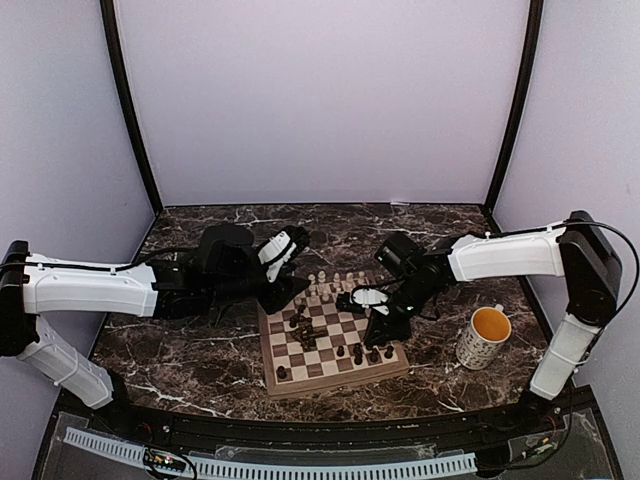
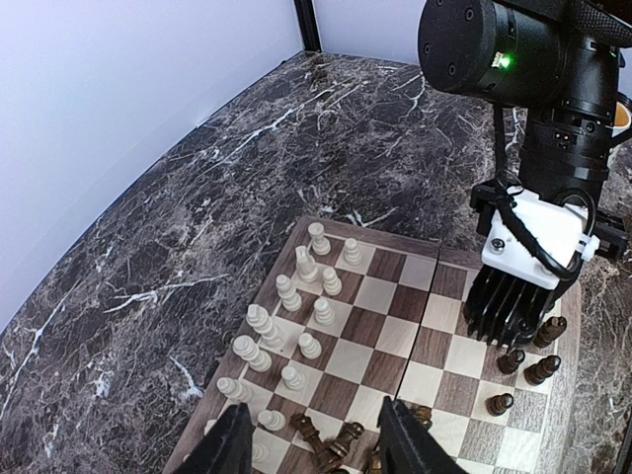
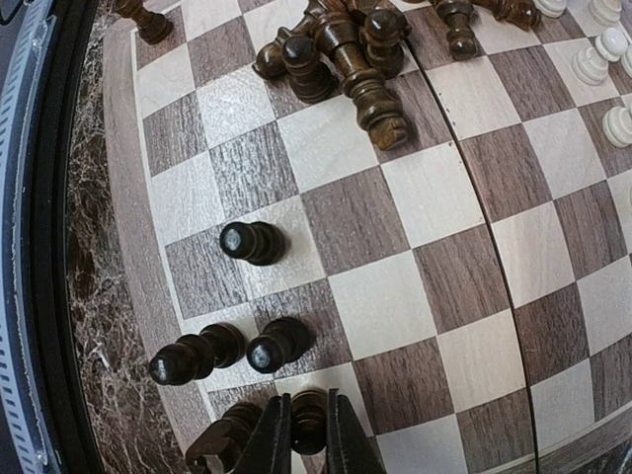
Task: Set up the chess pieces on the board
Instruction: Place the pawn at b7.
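Right claw (image 3: 308, 400), at the lower frame edge, is clamped on a half-hidden dark piece (image 3: 309, 427); left claw (image 2: 314, 410) stands apart over the board (image 2: 377, 294).

Cream chess pieces (image 2: 288, 293) stand in rows on the checkered board (image 3: 395, 286); several dark pieces (image 3: 346, 49) lie heaped.

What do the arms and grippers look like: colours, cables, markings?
Left arm and right arm: white shells on the long links, black joints, thin black cable along each. Right gripper: white body, black ribbed fingers, black cable looped across it, green light on the black housing above. Left gripper: black fingers.
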`<state>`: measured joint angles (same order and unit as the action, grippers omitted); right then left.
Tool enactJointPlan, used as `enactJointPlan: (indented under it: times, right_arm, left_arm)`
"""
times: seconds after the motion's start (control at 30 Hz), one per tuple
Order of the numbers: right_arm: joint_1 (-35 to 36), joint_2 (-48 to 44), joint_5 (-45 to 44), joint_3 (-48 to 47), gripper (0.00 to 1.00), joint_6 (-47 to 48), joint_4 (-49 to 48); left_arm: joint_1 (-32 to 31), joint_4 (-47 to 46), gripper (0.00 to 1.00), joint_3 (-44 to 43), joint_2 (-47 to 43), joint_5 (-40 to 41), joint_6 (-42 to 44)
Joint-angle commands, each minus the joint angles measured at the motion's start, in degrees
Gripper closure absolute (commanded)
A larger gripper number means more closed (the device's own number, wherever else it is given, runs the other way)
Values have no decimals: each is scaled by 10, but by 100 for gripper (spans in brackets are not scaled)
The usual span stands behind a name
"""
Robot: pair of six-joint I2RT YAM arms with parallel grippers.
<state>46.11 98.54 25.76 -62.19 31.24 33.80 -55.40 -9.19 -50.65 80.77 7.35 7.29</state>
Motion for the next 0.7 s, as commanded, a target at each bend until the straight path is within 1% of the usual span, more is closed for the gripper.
enactJointPlan:
  times: [0.0,0.67]
  right_arm:
    - [5,-20,-11,11,91,7,2]
    - [5,-2,0,-6,84,-1,-3]
  left_arm:
    - [2,8,54,-18,-11,-3,-4]
    - [2,14,54,-22,-6,-9,-4]
